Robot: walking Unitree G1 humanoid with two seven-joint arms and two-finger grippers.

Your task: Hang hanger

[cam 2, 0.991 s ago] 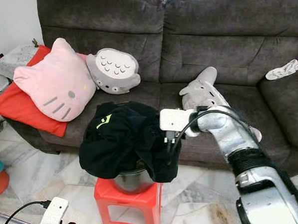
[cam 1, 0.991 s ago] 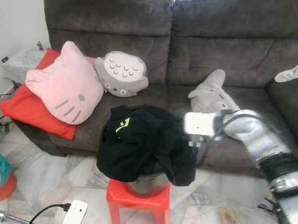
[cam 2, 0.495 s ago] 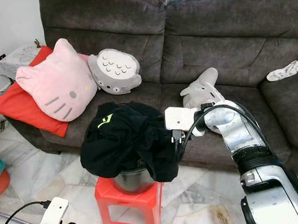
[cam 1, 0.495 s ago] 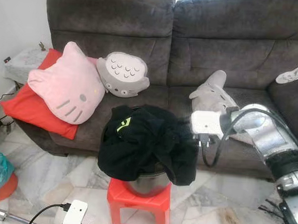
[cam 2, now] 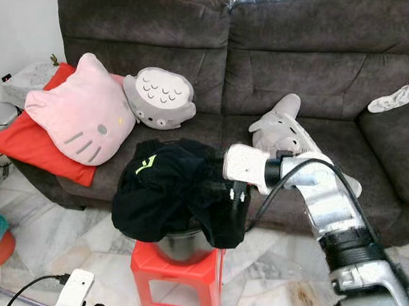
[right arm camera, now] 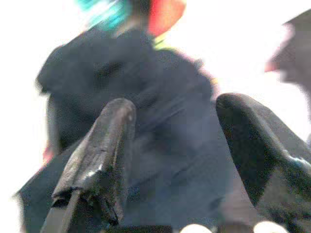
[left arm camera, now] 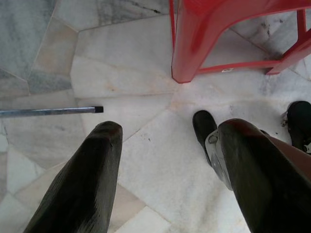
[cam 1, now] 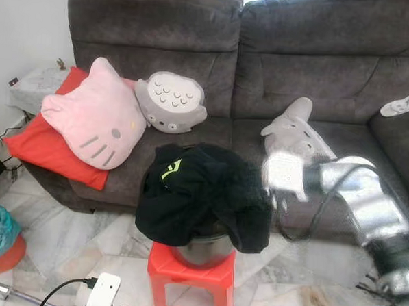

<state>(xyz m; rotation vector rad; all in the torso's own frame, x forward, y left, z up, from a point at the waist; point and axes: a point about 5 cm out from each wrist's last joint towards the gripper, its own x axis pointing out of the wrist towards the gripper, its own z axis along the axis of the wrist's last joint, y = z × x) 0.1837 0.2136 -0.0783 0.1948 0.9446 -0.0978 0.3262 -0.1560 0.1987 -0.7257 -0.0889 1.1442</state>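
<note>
over the last second the right gripper (cam 2: 235, 196) has shifted slightly at the black garment (cam 2: 175, 189) heaped over the metal pot (cam 2: 182, 248) on the red stool (cam 2: 177, 275). its fingers (right arm camera: 104, 145) are spread wide, holding nothing. no hanger can be made out, perhaps buried in the cloth. the left gripper (left arm camera: 165, 160) hangs open over the floor.

We see a matt black cloth garment (cam 2: 178, 193) heaped over a shiny metal pot (cam 2: 182, 248) | glossy red plastic stool (cam 2: 177, 278) | polished pale marble floor (left arm camera: 126, 77) | dark grey napped fabric sofa (cam 2: 319, 63) | soft pink plush cat-face cushion (cam 2: 80, 112) | our silver metallic right arm (cam 2: 325, 200)
</note>
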